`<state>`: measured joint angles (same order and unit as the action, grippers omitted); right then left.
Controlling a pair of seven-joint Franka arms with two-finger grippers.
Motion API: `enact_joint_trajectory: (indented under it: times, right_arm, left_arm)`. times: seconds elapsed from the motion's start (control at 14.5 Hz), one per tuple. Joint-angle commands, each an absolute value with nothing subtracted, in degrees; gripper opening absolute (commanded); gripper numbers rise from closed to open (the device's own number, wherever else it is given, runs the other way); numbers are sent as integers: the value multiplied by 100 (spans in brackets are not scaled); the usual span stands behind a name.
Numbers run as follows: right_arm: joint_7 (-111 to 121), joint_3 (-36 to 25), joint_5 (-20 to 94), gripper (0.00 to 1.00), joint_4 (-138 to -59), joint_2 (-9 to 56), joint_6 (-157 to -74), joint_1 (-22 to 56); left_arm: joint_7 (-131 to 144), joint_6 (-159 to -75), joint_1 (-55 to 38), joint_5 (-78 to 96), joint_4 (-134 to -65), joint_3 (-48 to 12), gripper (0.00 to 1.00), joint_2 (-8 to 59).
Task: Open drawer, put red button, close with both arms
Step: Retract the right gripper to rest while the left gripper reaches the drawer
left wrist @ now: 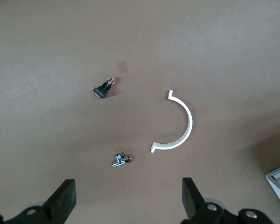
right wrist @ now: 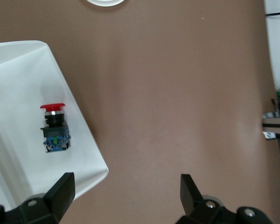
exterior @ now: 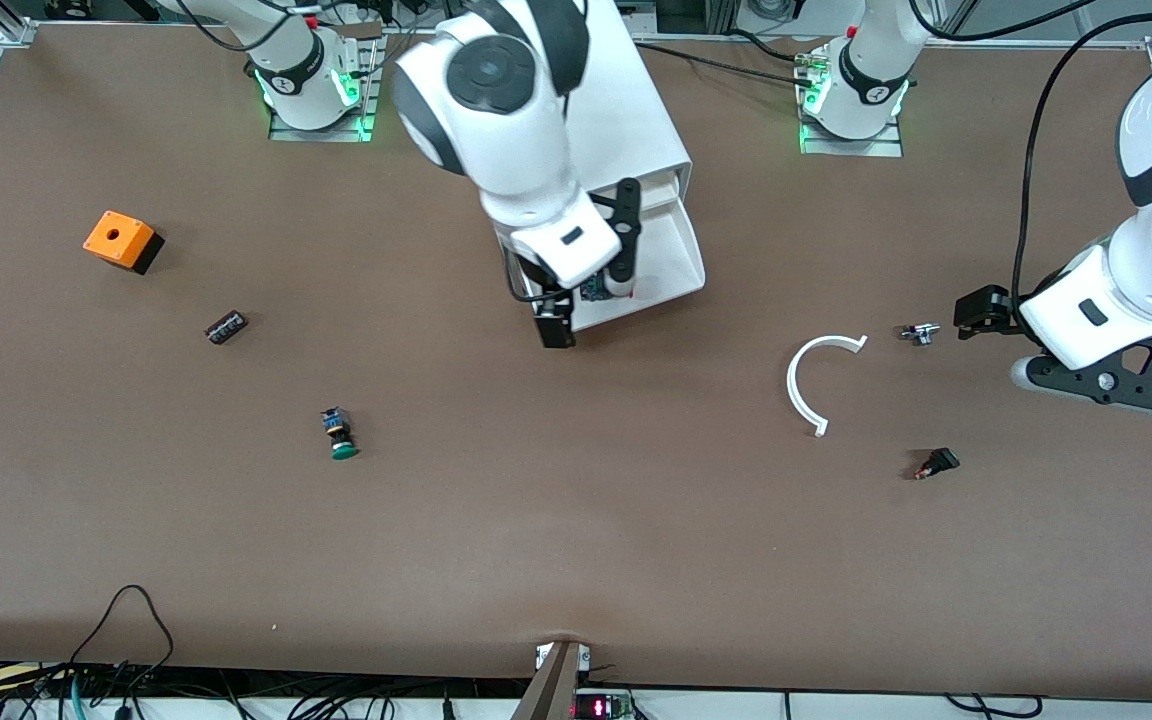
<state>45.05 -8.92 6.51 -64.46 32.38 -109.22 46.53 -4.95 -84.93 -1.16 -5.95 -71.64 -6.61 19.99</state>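
The white cabinet (exterior: 636,110) stands between the arm bases, and one drawer (exterior: 688,250) is pulled out toward the front camera. The red button (right wrist: 53,127) lies on its side in that drawer (right wrist: 18,79); in the front view only its blue body (exterior: 596,288) shows under the right hand. My right gripper (exterior: 591,280) is open and empty over the drawer's front edge; in its wrist view (right wrist: 126,196) the button sits apart from the fingers. My left gripper (exterior: 976,312) is open and empty over the table at the left arm's end, by a small metal part (left wrist: 121,160).
A white half ring (exterior: 816,385) and a small black switch (exterior: 936,463) lie toward the left arm's end. A green button (exterior: 339,436), a small dark part (exterior: 225,327) and an orange box (exterior: 121,240) lie toward the right arm's end.
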Motion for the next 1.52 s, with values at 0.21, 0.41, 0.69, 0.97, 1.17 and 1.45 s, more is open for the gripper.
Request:
enact_joint_trajectory:
  times: [0.21,0.41,0.69,0.97,1.17,1.45]
  right_arm:
    - [4140,-888,773,100,-6521,2629,-10486,4290]
    - [3326,-888,782,100,-6530,2313,-10301,4053]
    - [1980,-888,764,100,-6845,2092,-10169,3333]
    - [1416,-809,712,100,-7250,2074,-9985,2472]
    - [628,-800,458,100,-7540,1969,-9774,2023]
    - [184,-730,255,100,-7796,1802,-9571,1452]
  left_arm:
    - [-483,-8183,-123,-686,-7119,-694,100,1960]
    - [-501,-8034,-167,-686,-7180,-843,100,1960]
    - [-248,-7927,-167,-642,-7478,-1151,100,1986]
    - [1156,-9348,-561,-615,-8226,-1248,100,2275]
    - [2211,-9947,-1018,-607,-8235,-1257,100,2653]
    - [3600,-10695,-1756,-633,-8244,-1248,100,3084]
